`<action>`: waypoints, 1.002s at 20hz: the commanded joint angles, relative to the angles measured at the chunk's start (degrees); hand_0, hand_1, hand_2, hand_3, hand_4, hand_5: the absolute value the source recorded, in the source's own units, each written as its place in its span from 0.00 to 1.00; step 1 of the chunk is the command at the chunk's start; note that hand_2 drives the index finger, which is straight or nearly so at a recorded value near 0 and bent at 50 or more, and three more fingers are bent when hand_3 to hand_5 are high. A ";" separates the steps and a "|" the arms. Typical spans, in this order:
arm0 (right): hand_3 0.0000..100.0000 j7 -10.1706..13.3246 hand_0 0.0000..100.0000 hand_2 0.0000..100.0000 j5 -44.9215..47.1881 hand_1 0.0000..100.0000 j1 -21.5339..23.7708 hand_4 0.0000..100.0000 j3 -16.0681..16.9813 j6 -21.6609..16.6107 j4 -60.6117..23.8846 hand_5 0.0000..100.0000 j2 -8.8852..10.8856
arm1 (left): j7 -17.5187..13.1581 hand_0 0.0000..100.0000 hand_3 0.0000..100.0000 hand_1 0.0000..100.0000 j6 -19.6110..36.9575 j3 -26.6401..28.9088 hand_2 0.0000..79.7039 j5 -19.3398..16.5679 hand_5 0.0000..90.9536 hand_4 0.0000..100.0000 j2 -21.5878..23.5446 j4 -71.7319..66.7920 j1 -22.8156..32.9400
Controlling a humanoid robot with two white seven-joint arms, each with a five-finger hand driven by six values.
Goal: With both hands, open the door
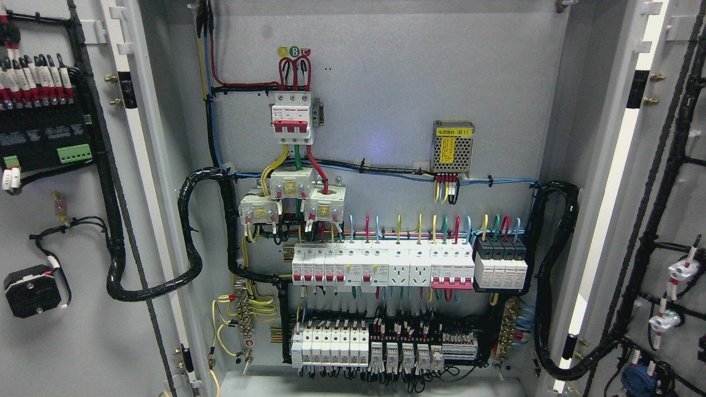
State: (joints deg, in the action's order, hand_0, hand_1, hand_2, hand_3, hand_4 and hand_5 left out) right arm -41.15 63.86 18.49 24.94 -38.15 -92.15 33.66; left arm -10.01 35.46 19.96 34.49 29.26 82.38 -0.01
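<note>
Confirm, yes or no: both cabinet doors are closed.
No. The left door and right door are swung wide open, exposing the breakers inside.

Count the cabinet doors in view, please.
2. The left door stands open at the left edge, the right door open at the right edge. Neither shows in full.

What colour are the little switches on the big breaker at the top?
Red switches on the white breaker, head view.

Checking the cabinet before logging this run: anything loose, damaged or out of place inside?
Nothing stands out. Both doors, left door and right door, are swung fully open. The main breaker, breaker row and power supply sit squarely mounted, and the black cable looms are tied. No robot hand is in view.
</note>
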 commanded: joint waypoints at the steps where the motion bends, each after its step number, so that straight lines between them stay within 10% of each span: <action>1: 0.00 -0.59 0.05 0.00 0.12 0.00 -0.03 0.00 -0.51 0.01 1.97 0.00 0.44 | -0.01 0.12 0.00 0.39 0.13 -0.63 0.00 0.05 0.00 0.00 0.01 0.42 1.85; 9: 0.00 -1.12 0.05 0.00 0.12 0.00 0.49 0.00 -0.15 -0.26 0.05 0.00 0.09 | -0.01 0.12 0.00 0.39 2.06 -1.94 0.00 -0.12 0.00 0.00 0.10 0.33 1.85; 12: 0.00 -6.82 0.05 0.00 0.12 0.00 0.67 0.00 -0.33 -0.34 -1.45 0.00 -0.35 | -0.01 0.12 0.00 0.39 5.48 -4.48 0.00 -0.30 0.00 0.00 0.10 0.33 2.03; 20: 0.00 -7.63 0.05 0.00 0.12 0.00 5.32 0.00 -1.64 -0.78 -7.06 0.00 -0.17 | -0.27 0.12 0.00 0.39 9.18 -9.67 0.00 -0.21 0.00 0.00 0.89 0.33 2.20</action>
State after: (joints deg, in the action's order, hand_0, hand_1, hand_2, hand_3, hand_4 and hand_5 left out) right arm -48.43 64.03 20.48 24.46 -38.72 -93.75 33.51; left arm -10.13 42.85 15.77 34.24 29.42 82.67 1.63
